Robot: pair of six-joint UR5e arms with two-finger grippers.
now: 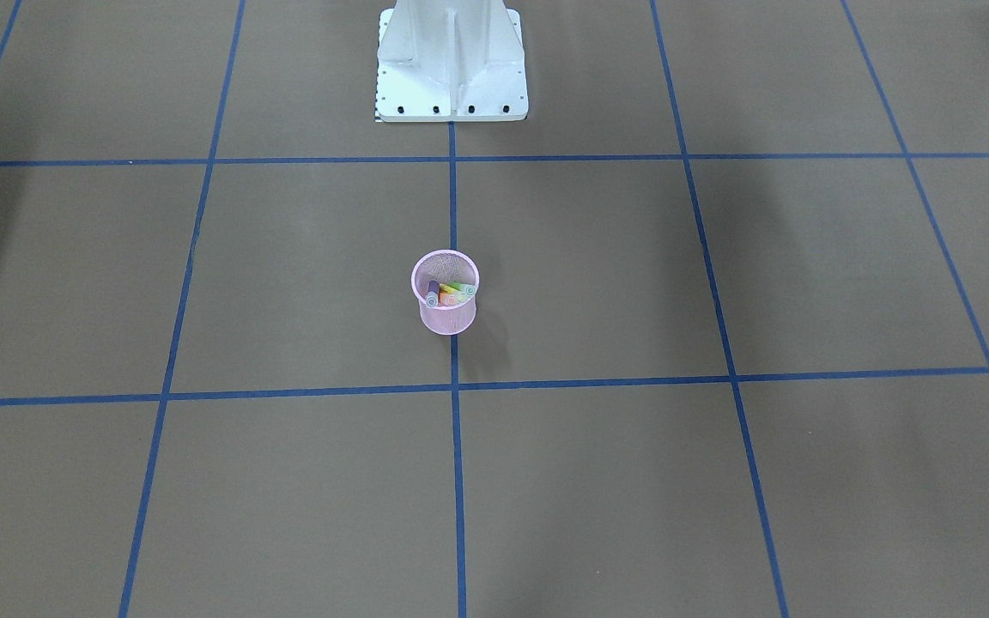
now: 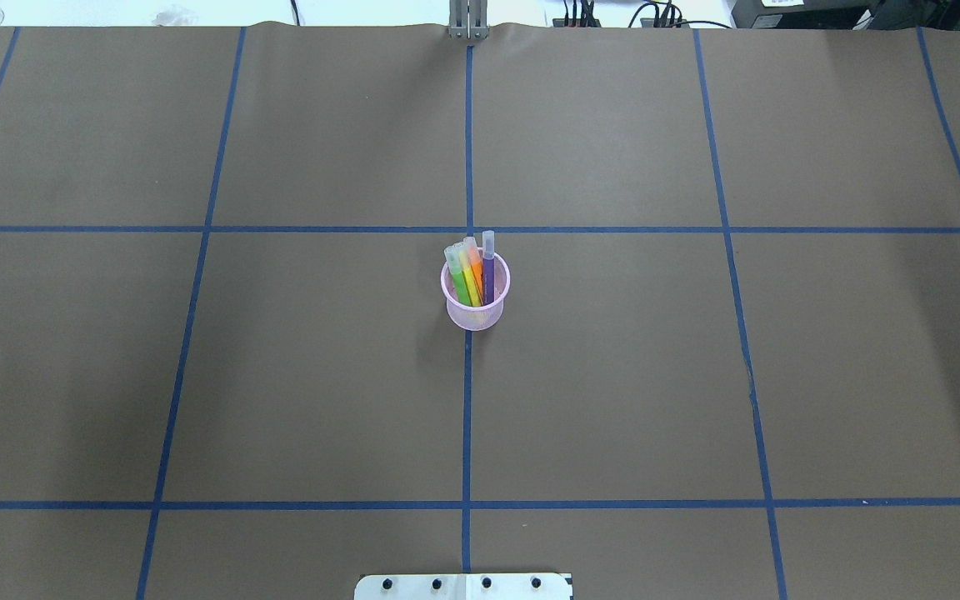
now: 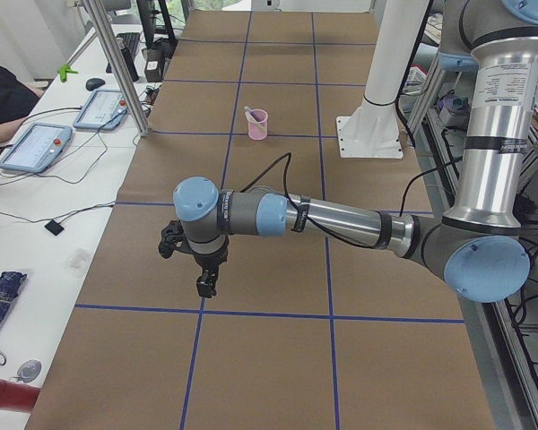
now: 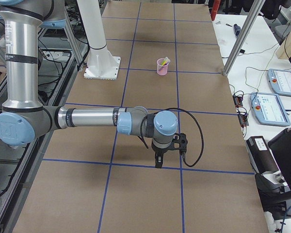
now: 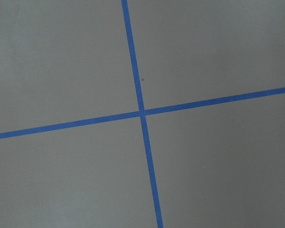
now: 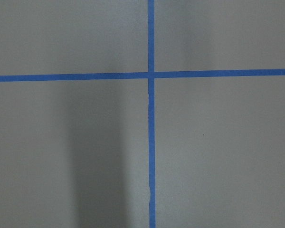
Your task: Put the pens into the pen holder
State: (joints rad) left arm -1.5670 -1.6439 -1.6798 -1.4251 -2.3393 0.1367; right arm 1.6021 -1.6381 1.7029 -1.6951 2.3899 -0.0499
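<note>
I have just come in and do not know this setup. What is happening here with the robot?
Nothing is being handled now. The purple pen, orange pen, yellow pen and green pen all stand in the pink pen holder at the middle of the table. The left gripper and the right gripper hang above the table, far from the holder; both are open. The collecting looks finished.

Four pens (image 2: 474, 275) stand inside the upright pink pen holder (image 2: 475, 315).
</note>
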